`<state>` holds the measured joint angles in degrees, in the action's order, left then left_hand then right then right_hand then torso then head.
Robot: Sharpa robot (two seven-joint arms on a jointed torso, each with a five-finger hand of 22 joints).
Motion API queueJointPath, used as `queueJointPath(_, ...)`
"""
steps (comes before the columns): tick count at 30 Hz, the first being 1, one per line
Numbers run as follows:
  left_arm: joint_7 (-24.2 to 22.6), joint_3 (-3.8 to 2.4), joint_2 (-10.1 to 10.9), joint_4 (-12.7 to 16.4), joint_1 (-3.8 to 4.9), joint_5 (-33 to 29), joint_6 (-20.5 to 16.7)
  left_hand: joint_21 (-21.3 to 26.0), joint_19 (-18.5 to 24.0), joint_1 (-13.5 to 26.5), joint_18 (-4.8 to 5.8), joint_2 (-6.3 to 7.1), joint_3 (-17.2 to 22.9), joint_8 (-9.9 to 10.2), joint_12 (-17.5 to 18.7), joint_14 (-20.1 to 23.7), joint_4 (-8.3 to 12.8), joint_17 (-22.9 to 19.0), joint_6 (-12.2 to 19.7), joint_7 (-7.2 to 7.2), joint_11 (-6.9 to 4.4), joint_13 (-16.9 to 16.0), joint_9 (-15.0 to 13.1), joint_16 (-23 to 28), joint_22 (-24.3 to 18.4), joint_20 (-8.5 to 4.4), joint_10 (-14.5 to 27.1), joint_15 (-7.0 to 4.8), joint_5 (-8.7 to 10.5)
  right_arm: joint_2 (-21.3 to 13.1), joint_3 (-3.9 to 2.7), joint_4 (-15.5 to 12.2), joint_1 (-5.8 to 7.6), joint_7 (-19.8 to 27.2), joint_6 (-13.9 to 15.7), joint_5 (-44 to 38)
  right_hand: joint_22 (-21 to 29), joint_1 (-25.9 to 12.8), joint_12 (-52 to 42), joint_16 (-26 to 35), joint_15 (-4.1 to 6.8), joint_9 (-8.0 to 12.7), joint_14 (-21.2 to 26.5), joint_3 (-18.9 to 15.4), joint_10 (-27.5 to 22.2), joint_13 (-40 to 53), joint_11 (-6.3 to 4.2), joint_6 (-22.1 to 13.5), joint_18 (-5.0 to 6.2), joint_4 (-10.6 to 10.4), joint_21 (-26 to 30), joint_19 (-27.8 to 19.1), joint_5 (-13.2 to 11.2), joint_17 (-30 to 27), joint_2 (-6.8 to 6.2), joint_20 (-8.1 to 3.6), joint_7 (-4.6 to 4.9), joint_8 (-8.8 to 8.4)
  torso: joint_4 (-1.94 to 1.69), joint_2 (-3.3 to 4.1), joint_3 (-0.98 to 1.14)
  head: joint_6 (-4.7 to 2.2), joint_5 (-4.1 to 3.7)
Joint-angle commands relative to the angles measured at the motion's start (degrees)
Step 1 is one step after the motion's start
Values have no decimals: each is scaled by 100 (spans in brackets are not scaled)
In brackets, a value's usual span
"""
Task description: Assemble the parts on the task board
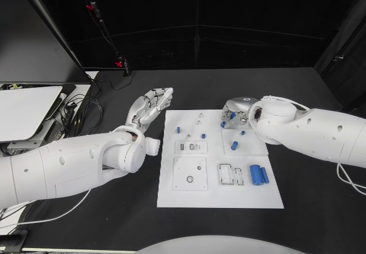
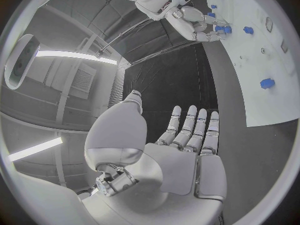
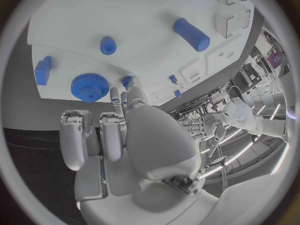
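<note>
The white task board (image 1: 217, 196) lies flat at the middle of the black tabletop (image 1: 305, 211), with bare cloth on every side. The left hand (image 1: 151, 107) hovers beside the board's far left edge, fingers straight and spread, holding nothing. The right hand (image 1: 236, 112) sits over the far right corner; whether its fingers hold a piece cannot be told. Just beyond its fingertips (image 3: 116, 94) lies a toothed blue gear (image 3: 90, 86). Two smooth blue cylinders (image 1: 258, 174) rest side by side near the board's right edge.

White task board (image 1: 217, 198) flat mid-table; blue parts (image 1: 258, 174) scattered on it, some upright.
</note>
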<state>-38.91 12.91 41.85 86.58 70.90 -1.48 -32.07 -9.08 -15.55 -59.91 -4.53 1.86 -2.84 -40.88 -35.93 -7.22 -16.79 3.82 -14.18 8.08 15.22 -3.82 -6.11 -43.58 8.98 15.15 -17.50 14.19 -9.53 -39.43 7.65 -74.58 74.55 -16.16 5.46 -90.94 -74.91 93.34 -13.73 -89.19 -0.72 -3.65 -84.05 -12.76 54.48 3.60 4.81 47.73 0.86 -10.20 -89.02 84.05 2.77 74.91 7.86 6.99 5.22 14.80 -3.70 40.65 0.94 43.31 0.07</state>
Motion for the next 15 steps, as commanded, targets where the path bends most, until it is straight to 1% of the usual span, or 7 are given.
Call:
queueJointPath(1, -1898, -6, -5, 13, 9, 41, 66, -29, -22, 5, -67, -50, 28, -19, -35, -38, -10, -7, -45, 896, -9, 6, 6, -20, 4, 18, -47, 0, -25, 25, -2, 23, -6, -94, -123, -63, -1293, 61, 28, -16, -28, -8, -499, 30, 25, -9, -20, 54, -35, -10, -15, 482, -8, 942, 8, 21, 1, -25, 1, -4, -4, 20, 1)
queueJointPath(4, -1897, -6, 2, 23, 9, 41, 67, -30, -24, 3, -68, -50, 28, -19, -35, -38, -9, -7, -46, 896, -9, 6, 7, -20, 5, 18, -47, 0, -26, 34, -2, 27, -32, -103, -135, -63, -1290, 81, 52, -16, -16, -9, -499, 40, 41, -8, -34, 76, -34, -15, -14, 480, -8, 939, 15, 14, -1, -45, -5, 1, 4, 28, -3)
queueJointPath(6, -1897, -6, 7, 26, 9, 41, 65, -30, -24, 3, -68, -50, 28, -19, -35, -38, -9, -7, -46, 896, -9, 6, 7, -20, 5, 18, -47, 0, -26, 38, -3, 29, -38, -104, -137, -63, -1287, 84, 57, -16, -13, -10, -499, 42, 49, -7, -38, 81, -34, -19, -12, 478, -8, 940, 18, 12, 0, -51, -5, 1, 4, 28, -3)
queueJointPath(8, -1895, -6, 23, 31, 9, 41, 61, -30, -24, 3, -68, -50, 28, -19, -35, -38, -9, -7, -46, 896, -9, 6, 7, -20, 5, 18, -47, 0, -26, 51, -3, 39, -53, -96, -130, -63, -1284, 86, 66, -15, -6, -10, -498, 45, 82, -5, -43, 98, -33, -33, -11, 477, -8, 936, 26, 6, 2, -67, 3, -4, 3, 34, 5)
queueJointPath(13, -1893, -6, 37, 32, 10, 41, 56, -32, -24, -3, -69, -54, 29, -20, -36, -38, -9, -8, -47, 896, -9, 7, 9, -20, 6, 17, -48, -1, -30, 73, -3, 55, -76, -79, -123, -60, -1285, 102, 91, -14, 16, -13, -497, 55, 170, -4, -69, 156, -33, -66, -11, 477, -8, 930, 44, -11, 5, -98, -2, -3, 5, 31, 9)
queueJointPath(15, -1890, -6, 40, 32, 10, 41, 57, -33, -24, -7, -69, -56, 30, -20, -36, -38, -9, -8, -47, 896, -9, 7, 10, -20, 6, 17, -48, -2, -32, 91, -3, 67, -81, -67, -111, -52, -1281, 109, 107, -13, 30, -12, -497, 55, 220, -5, -86, 172, -32, -86, -9, 475, -8, 926, 47, -23, 13, -124, 4, -10, 1, 42, 15)
